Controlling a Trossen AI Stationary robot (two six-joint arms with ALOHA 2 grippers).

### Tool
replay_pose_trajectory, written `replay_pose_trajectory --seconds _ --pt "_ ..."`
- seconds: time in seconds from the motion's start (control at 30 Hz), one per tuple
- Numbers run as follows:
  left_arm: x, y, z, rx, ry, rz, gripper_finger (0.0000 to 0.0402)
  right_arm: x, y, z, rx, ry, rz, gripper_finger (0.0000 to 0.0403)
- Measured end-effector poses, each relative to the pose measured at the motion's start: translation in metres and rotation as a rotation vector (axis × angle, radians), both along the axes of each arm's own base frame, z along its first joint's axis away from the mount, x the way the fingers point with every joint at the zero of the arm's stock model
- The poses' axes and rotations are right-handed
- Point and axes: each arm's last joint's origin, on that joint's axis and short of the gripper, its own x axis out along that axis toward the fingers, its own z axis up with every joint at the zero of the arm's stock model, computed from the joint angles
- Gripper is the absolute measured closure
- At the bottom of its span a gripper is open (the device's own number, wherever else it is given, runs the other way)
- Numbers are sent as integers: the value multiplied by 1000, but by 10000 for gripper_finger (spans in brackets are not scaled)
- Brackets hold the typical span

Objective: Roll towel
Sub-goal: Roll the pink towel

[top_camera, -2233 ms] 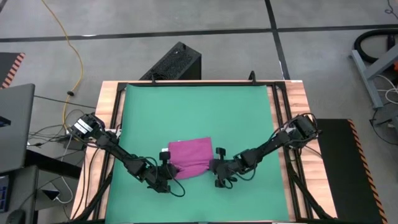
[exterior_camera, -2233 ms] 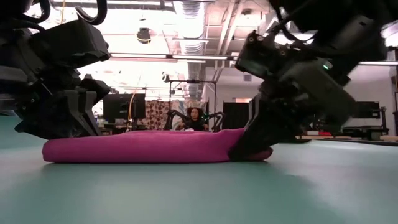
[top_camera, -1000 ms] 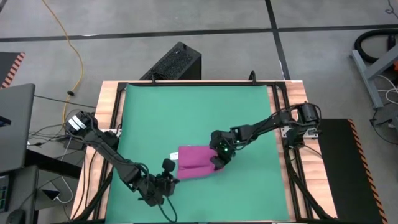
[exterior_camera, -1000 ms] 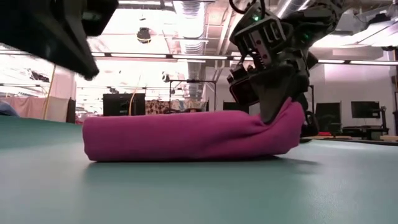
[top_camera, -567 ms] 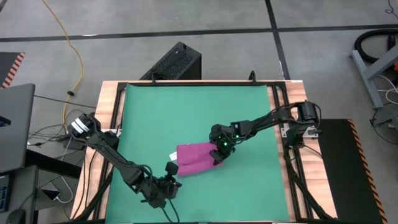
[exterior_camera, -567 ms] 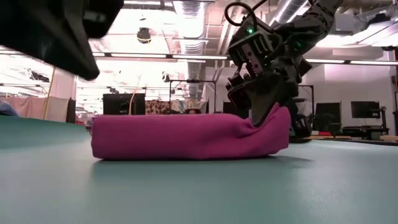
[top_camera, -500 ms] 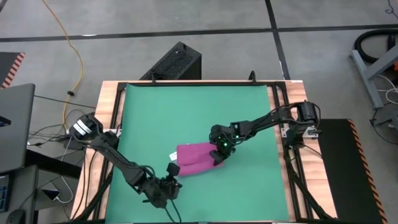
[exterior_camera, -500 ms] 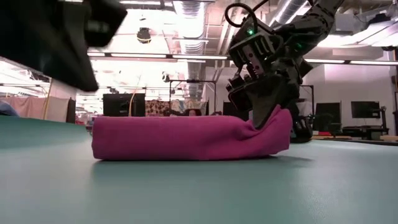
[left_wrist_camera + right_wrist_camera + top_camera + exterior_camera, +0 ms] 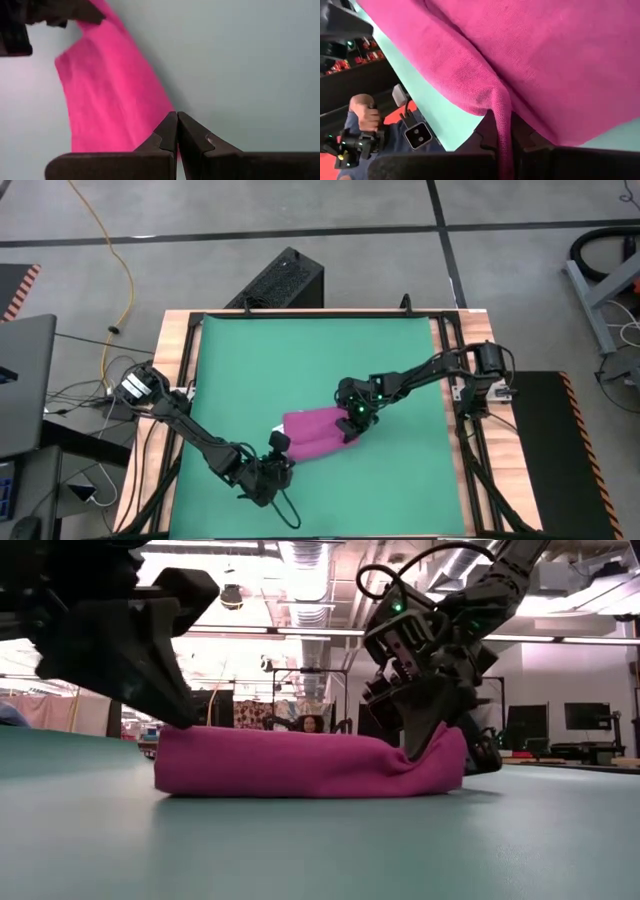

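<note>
Green mat (image 9: pixel 310 360) covers the wooden table (image 9: pixel 178 330). Towel (image 9: pixel 318 432), a magenta folded bundle, lies on the mat near its middle, toward the near side. Right gripper (image 9: pixel 352 423), at the towel's right end, has its jaws closed narrowly on a pinched fold of cloth, lifted slightly into a peak in the low view (image 9: pixel 432 745). Left gripper (image 9: pixel 275 455), at the towel's near left corner, has its jaws fully closed, fingertips (image 9: pixel 176 122) touching the cloth edge and holding nothing. A person (image 9: pixel 312 724) sits far behind.
</note>
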Motion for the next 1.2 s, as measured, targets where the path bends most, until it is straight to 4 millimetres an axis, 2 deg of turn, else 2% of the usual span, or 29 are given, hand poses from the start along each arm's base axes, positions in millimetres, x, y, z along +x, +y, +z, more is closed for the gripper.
replay_pose_trajectory --seconds 0.3,0.5,0.57,0.7,0.93,1.2 --pt "4 6 -1 31 5 -16 401 0 -11 0 1 -2 -27 380" --pt "11 13 -18 54 56 1 401 0 -14 0 -6 -12 -22 380" --pt "9 15 -23 108 68 27 401 0 -14 0 -6 -19 -21 380" --pt "7 17 -27 149 79 64 401 0 -14 0 -9 -27 -4 380" --pt "5 13 -22 174 36 79 402 0 -14 1 -11 -39 1 380" --pt "10 23 -21 204 25 120 402 0 -14 1 -12 -38 3 379"
